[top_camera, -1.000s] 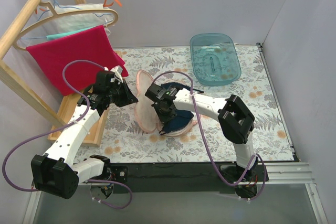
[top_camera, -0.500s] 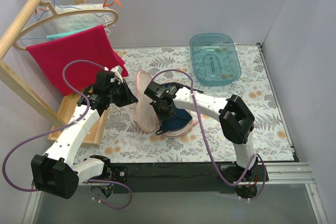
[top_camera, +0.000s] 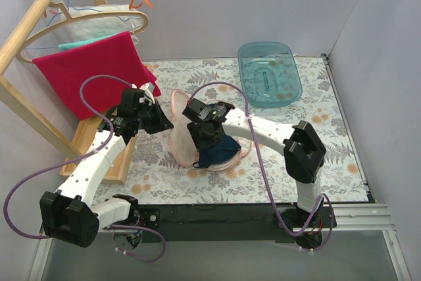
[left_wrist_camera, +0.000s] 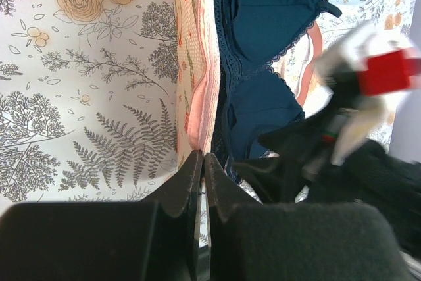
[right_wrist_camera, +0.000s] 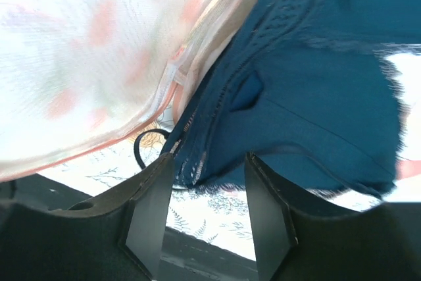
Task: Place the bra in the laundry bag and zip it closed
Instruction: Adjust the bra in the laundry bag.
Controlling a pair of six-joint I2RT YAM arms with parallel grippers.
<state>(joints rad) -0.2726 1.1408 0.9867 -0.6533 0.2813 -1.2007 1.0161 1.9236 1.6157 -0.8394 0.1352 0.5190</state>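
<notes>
Bra (top_camera: 220,151) lies in the lower half of the opened laundry bag (top_camera: 179,133), cups side by side, on the floral table (top_camera: 316,156). The bag's upper flap stands raised at its left. Change: the right gripper (right_wrist_camera: 207,208), nearly closed over the bra a second ago, now has its jaws spread apart with the navy fabric just beyond the tips and nothing clamped. It reads as a release, but the placing step isn't done: the far cup still sticks out over the bag's rim. Whether a strap trails over the bag's near rim is unclear, as the wrist view is too close. Left gripper (left_wrist_camera: 202,162) is pinched tight on the bag's pink edge, holding the flap up. Remaining: tuck the far cup in, clear the right arm, fold the flap down, zip.
</notes>
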